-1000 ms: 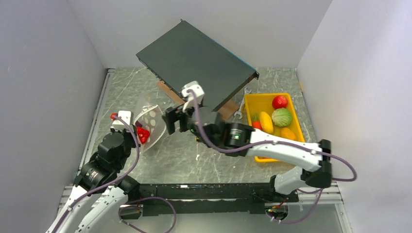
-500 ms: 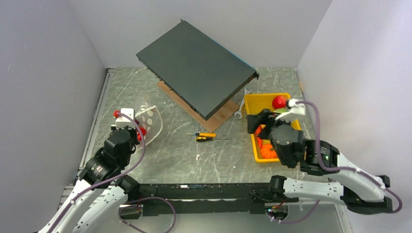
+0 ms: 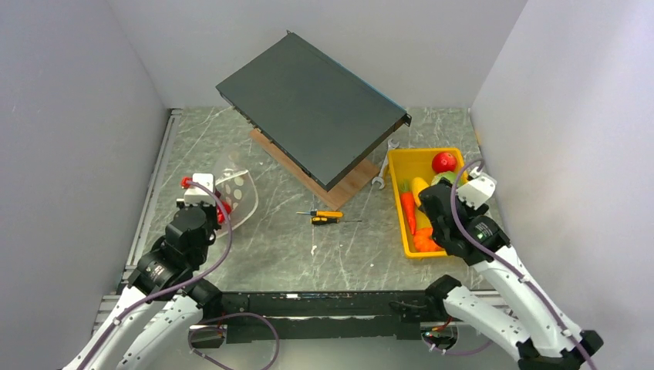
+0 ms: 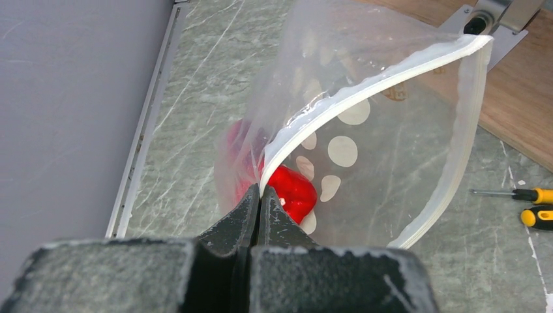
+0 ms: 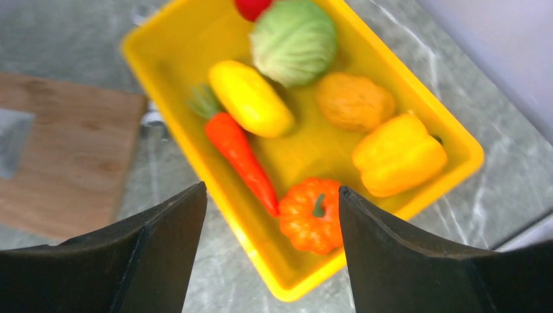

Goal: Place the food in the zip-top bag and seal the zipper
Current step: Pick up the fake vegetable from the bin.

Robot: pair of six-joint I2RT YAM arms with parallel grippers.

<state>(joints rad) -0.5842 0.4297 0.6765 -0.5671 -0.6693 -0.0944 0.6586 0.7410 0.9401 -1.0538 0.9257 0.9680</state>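
While left claw (image 4: 259, 195) pinches zipper (image 4: 391, 73), right claw (image 5: 272, 195) gapes, seemingly empty

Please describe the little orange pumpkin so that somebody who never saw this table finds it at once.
Find the yellow tray on the right side of the table and go to its end nearest the robot. The pumpkin lies there, between the tip of the carrot and the yellow pepper. Only it is round, ribbed and orange with a green stem.
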